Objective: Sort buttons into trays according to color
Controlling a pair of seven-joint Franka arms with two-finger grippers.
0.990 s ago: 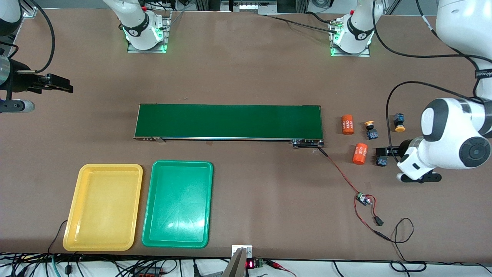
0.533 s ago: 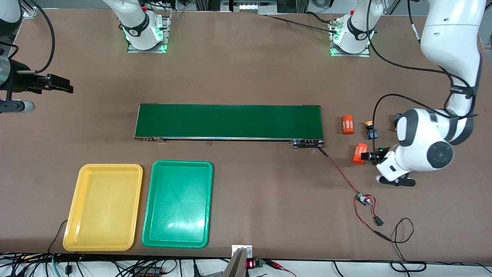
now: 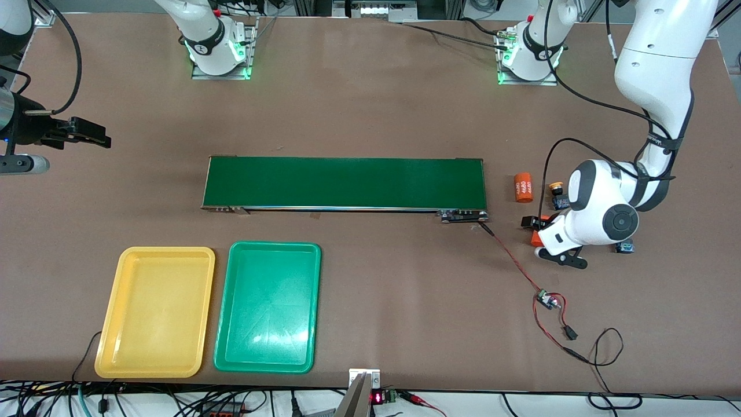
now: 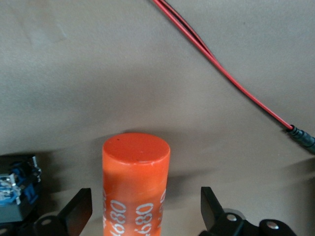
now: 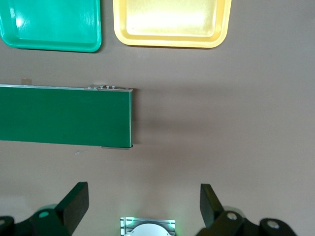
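Left gripper wide, straddling a 4680 cylinder, not a button. Blue-bodied button just beside one finger. Better to shift onto it, center, then close. Right gripper wide, parked above the table, trays empty.

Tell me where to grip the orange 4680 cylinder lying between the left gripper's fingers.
Grip the orange 4680 cylinder across its round side, mid-length, coming from above. It lies on its side with the open left gripper straddling it, one finger at each flank, so closing pinches the curved wall.
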